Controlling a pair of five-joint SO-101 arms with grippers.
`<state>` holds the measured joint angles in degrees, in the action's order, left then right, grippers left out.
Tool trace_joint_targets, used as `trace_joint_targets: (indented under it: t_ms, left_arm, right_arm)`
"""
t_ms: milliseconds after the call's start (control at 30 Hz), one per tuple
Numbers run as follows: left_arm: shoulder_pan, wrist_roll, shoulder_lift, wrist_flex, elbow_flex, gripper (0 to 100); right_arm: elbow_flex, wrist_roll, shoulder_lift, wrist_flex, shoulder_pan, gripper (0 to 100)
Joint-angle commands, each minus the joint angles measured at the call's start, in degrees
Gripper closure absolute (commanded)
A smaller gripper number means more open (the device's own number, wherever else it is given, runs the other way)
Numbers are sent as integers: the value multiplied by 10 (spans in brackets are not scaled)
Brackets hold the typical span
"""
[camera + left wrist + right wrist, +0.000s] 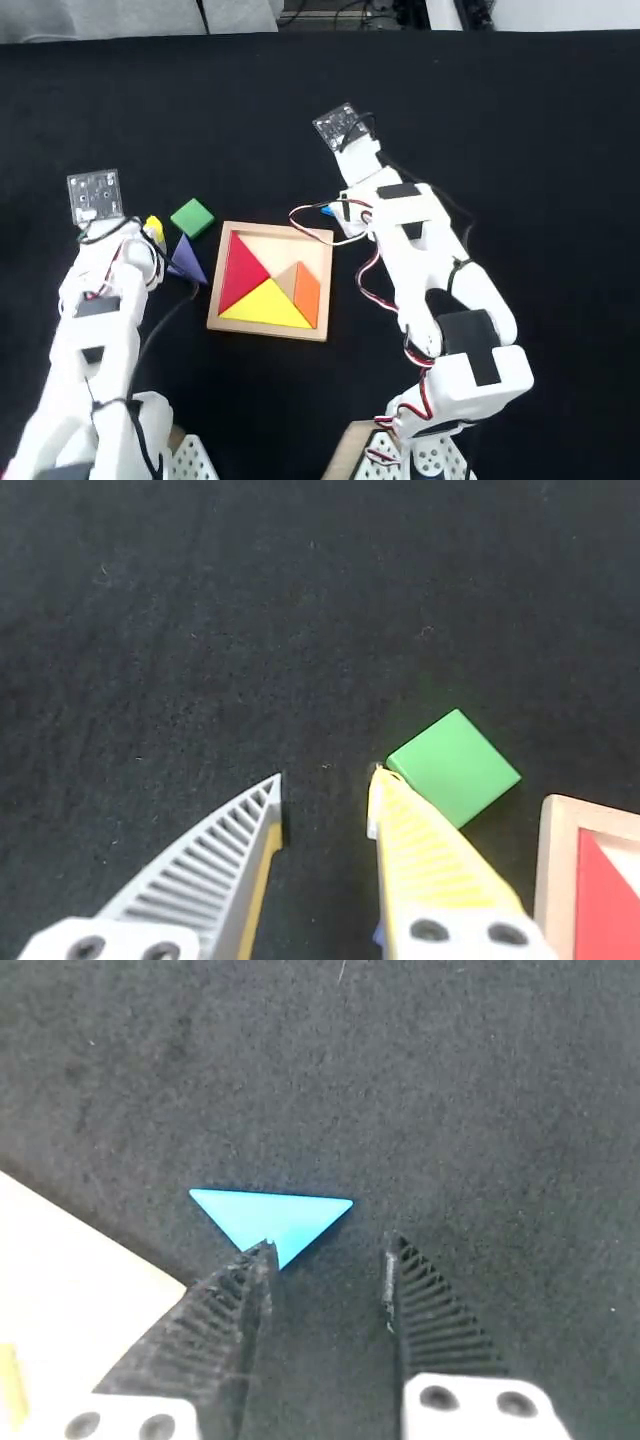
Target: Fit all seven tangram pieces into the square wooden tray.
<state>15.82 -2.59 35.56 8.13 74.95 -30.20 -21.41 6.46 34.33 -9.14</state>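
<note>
The square wooden tray (214, 300) lies mid-table holding a red triangle (240, 272), a yellow triangle (268, 304) and an orange piece (307, 291). A green square (192, 217) and a purple triangle (186, 258) lie on the cloth just left of the tray. My left gripper (152, 230) hovers beside them, open and empty (327, 785), its yellow finger (400, 830) almost at the green square (455, 767). A small blue triangle (275, 1218) lies off the tray's far right corner. My right gripper (328, 1250) stands open just over it, one fingertip at its edge.
Black cloth covers the whole table. The tray's corner (560, 870) shows next to the left gripper, and its pale floor (60, 1310) beside the right gripper. Both arm bases stand at the near edge, and the right arm (430, 260) stretches along the tray's right side.
</note>
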Motion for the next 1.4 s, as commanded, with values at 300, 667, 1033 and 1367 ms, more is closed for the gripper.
trace_joint_targets:
  t_ms: [300, 667, 1033, 1367]
  left_arm:
    - [81, 91, -267, 202, -298, 848]
    - [83, 91, -273, 197, -303, 848]
    - [82, 91, -273, 197, -303, 848]
    - [71, 86, -274, 196, -299, 848]
  right_arm:
    - [83, -359, -22, 176, -23, 819]
    - [408, -550, 192, 419, -17, 817]
    - [781, -645, 415, 616, 11, 629]
    - [904, -673, 534, 665, -2, 702]
